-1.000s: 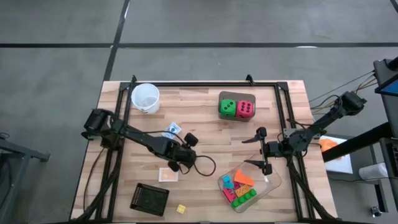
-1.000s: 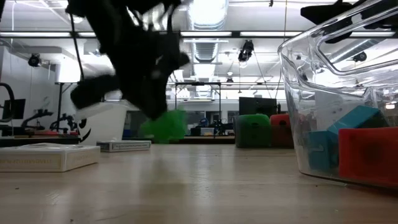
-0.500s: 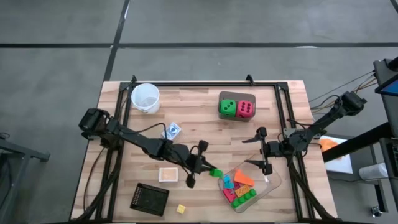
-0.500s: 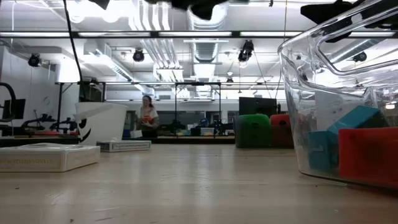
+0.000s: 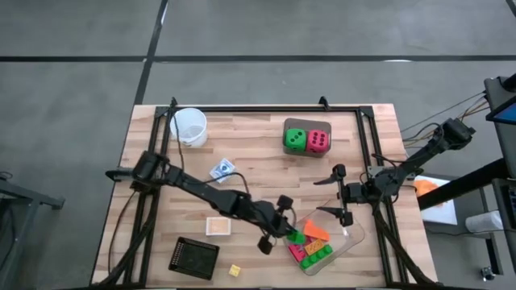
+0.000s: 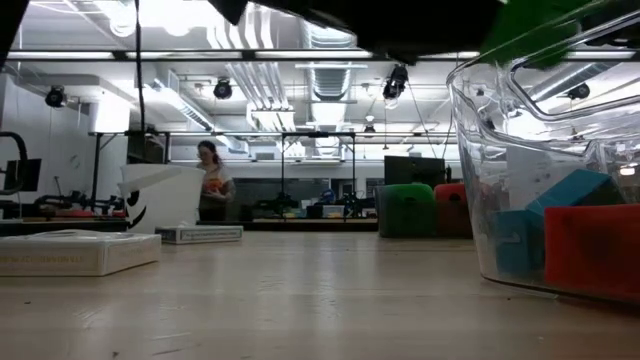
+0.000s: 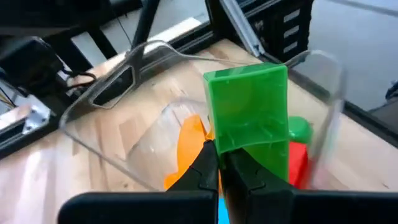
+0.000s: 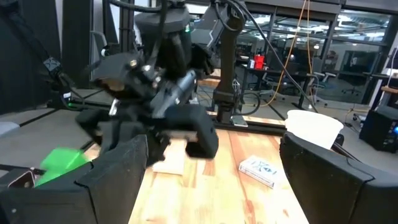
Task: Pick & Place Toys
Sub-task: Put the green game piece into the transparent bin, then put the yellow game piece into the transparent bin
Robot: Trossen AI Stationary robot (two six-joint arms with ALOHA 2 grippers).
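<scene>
My left gripper is shut on a green brick and hangs over the left rim of the clear tray. The same brick shows high above the tray wall in the low view. Several toys lie in the tray, among them an orange wedge and a green brick. A green die and a pink-red die stand side by side on the table at the far right. A yellow brick lies near the front edge. My right gripper waits open beside the tray's far side. My left gripper pinches the green brick by its near edge between the two fingertips. The fingers come slanting down from the table's left. The brick stands out beyond the fingertips, lifted clear above the tray's left end.
A white cup stands at the far left, a small card box lies nearer the middle, and a flat white box and a black square pad lie near the front left. Black frame rails run along the table's edges.
My left gripper has carried the green brick from the table's middle toward the right, up to the tray's left rim. It has risen to the top edge of the low view and tipped from pointing steeply down to a shallower slant. The brick has stayed in its shut fingers.
</scene>
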